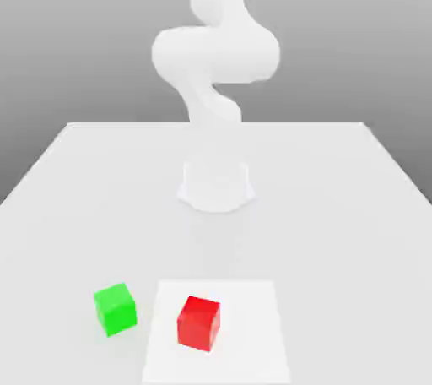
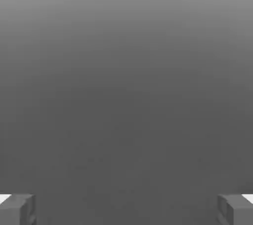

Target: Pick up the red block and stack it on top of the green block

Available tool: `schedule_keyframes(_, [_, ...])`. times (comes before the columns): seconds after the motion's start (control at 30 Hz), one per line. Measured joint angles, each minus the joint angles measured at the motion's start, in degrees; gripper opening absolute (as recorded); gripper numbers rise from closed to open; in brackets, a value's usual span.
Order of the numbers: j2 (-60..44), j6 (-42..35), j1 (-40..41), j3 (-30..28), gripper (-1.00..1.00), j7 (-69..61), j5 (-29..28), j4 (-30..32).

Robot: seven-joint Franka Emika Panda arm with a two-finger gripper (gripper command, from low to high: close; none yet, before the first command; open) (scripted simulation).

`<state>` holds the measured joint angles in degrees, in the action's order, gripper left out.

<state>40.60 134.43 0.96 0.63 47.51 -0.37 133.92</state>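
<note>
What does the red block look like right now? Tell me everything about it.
The red block is a small, plain, matte bright red cube with no markings. It sits flat on a paler square patch of the table, turned slightly so one corner edge faces the exterior view. The green block stands apart on the exterior view's left. Nothing touches the red block but the surface beneath.

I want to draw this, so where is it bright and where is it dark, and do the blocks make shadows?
In the exterior view, the light is soft and even: the red block and green block cast hardly any shadow on the white table, and the backdrop fades from pale grey down to dark. In the hand view, the grey darkens downward, with bright white glints on the open hand's fingertips.
</note>
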Motion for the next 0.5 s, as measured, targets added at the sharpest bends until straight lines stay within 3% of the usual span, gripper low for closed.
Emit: schedule_keyframes(0.5, [-31.5,16.0,4.1,1.7,0.0,9.8,-1.8,12.9])
